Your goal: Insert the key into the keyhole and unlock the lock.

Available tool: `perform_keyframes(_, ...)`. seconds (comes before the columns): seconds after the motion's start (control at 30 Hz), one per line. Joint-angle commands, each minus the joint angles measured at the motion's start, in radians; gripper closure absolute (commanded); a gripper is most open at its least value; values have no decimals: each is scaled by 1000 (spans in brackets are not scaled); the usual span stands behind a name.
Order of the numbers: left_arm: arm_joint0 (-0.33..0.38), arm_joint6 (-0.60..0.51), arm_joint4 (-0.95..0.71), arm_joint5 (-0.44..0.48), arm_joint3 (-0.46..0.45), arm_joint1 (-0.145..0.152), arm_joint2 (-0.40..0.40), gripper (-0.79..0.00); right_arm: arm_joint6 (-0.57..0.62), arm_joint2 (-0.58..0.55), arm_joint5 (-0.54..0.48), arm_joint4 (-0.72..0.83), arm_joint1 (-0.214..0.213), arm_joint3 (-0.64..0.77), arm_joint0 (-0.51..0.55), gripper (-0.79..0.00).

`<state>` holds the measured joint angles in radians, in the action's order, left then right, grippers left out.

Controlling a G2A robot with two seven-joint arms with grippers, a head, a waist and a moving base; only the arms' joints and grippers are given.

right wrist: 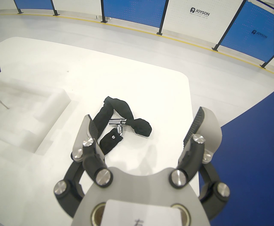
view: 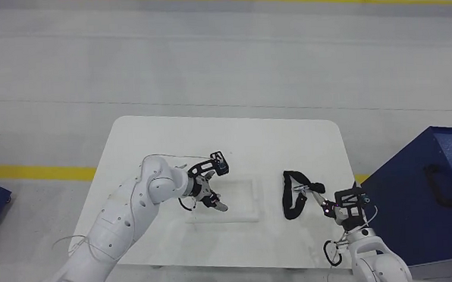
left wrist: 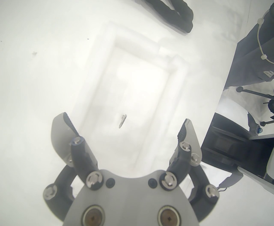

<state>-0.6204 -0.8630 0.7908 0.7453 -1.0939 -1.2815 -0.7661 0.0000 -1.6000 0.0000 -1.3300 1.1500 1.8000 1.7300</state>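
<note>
Early stage, nothing gripped. Small metal key lies loose in the white foam tray, left end effector spread above it. Right end effector is spread near the untouched black fabric-sleeved chain lock.

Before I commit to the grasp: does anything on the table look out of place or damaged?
Nothing stands out. The small metal key lies in the white foam tray; the black fabric-sleeved chain lock lies looped beside it.

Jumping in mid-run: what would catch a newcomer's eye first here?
The black sleeved chain lock, curled on the white table just ahead of the open right pincer. Then the small metal key lying in the white tray, below the open left pincer.
</note>
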Motion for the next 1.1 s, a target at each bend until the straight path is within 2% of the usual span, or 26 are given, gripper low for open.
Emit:
perform_keyframes(0.0, 0, 0, 0, 0, 0, 0, 0, -785, 0, 0, 0, 0, 0, 0, 0, -785)
perform_keyframes(0.13, 7, -29, 50, -13, 21, -6, 32, -785, 0, 0, 0, 0, 0, 0, 0, -785)
perform_keyframes(0.43, 116, -1, -23, 176, 166, -47, 100, -785, 0, 0, 0, 0, 0, 0, 0, -785)
perform_keyframes(0.5, 138, 13, -17, 175, 198, -58, 118, -785, 0, 0, 0, 0, 0, 0, 0, -785)
perform_keyframes(0.6, 166, 29, 5, 125, 243, -82, 150, -785, 0, 0, 0, 0, 0, 0, 0, -785)
perform_keyframes(0.73, 193, 41, 30, 117, 285, -112, 196, -696, 0, 0, 0, 0, 0, 0, 0, -785)
perform_keyframes(0.8, 201, 40, 31, 132, 308, -125, 217, -563, 0, 0, 0, 0, 0, 0, 0, -785)
perform_keyframes(0.87, 210, 38, 33, 146, 326, -137, 234, -517, 0, 0, 0, 0, 0, 0, 0, -785)
perform_keyframes(0.93, 215, 49, 35, 161, 343, -146, 245, -363, 0, 0, 0, 0, 0, 0, 0, -785)
perform_keyframes(0.97, 218, 54, 37, 165, 352, -149, 248, -311, 0, 0, 0, 0, 0, 0, 0, -785)
perform_keyframes(1.03, 223, 66, 41, 167, 365, -155, 253, -308, 0, 0, 0, 0, 0, 0, 0, -785)
perform_keyframes(1.07, 225, 72, 41, 169, 370, -157, 255, -271, 0, 0, 0, 0, 0, 0, 0, -785)
